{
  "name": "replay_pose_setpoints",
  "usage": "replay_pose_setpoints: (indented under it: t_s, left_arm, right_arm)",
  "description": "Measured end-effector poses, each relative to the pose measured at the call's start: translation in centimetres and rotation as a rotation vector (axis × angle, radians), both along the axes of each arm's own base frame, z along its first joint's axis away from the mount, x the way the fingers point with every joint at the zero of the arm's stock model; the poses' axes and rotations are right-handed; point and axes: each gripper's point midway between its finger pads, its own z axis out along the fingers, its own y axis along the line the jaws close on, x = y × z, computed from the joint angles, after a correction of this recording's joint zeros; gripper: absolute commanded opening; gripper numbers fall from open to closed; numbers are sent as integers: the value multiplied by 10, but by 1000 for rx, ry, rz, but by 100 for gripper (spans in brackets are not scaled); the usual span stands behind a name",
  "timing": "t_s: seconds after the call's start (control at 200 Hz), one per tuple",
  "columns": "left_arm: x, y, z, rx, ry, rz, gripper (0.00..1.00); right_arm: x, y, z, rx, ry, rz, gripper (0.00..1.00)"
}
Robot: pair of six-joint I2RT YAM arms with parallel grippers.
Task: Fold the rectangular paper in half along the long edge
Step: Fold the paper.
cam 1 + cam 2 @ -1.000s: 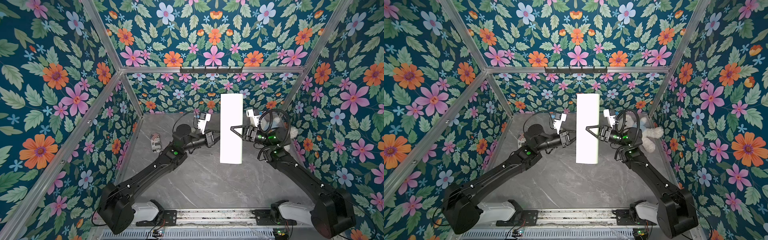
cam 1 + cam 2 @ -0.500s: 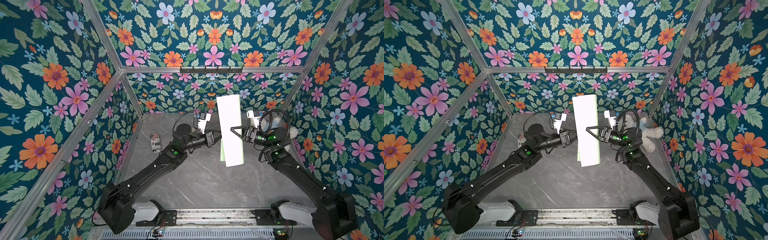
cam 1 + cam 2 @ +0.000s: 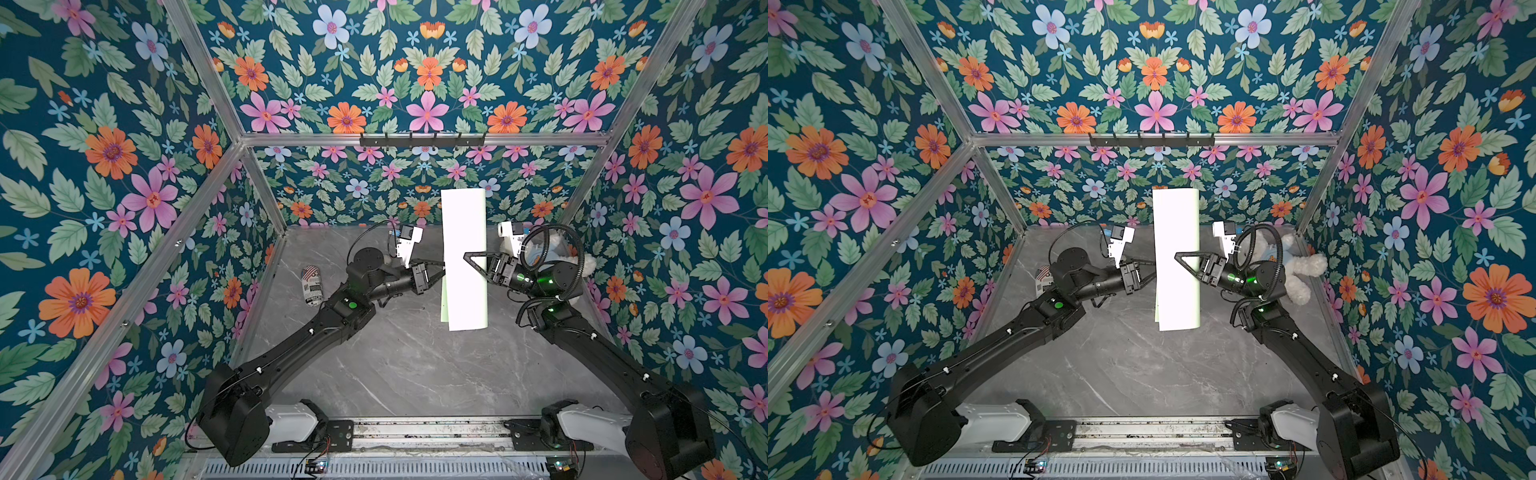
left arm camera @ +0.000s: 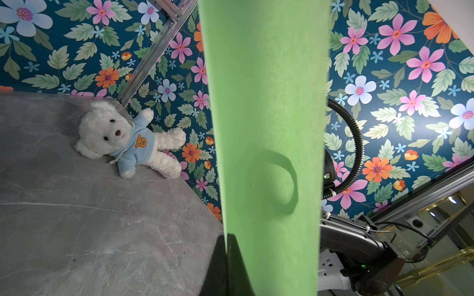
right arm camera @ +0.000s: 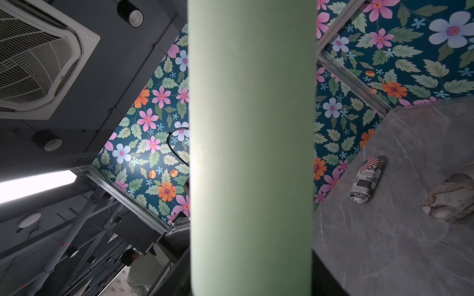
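Left pincer [image 3: 441,270] is clamped on the long edge of my pale green paper [image 3: 463,232]. My right pincer [image 3: 466,257] reaches across its curved side; grip unclear. The doubled sheet hangs above the bench's [image 3: 395,365] far middle, and a white teddy bear [image 4: 120,138] lies in the far right corner.

Teal wallpaper [image 3: 124,216] with pink, orange and pale blue flowers covers the walls, framed by aluminium bars [image 3: 299,139]; a black hook rail [image 3: 422,141] sits on the rear bar. The bench [image 3: 395,365] is grey veined marble. Past the enclosure hang a ceiling air vent [image 5: 38,56] and a lit tube lamp [image 5: 36,183].
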Motion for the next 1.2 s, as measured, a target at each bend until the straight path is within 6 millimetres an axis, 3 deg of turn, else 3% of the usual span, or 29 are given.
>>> replay_pose_setpoints:
  t_s: [0.375, 1.2]
  left_arm:
    - [-1, 1, -3, 3, 3, 0, 0]
    - [-4, 3, 1, -3, -6, 0, 0]
  right_arm:
    - [1, -4, 6, 31, -10, -45, 46]
    - [4, 2, -2, -62, -15, -70, 39]
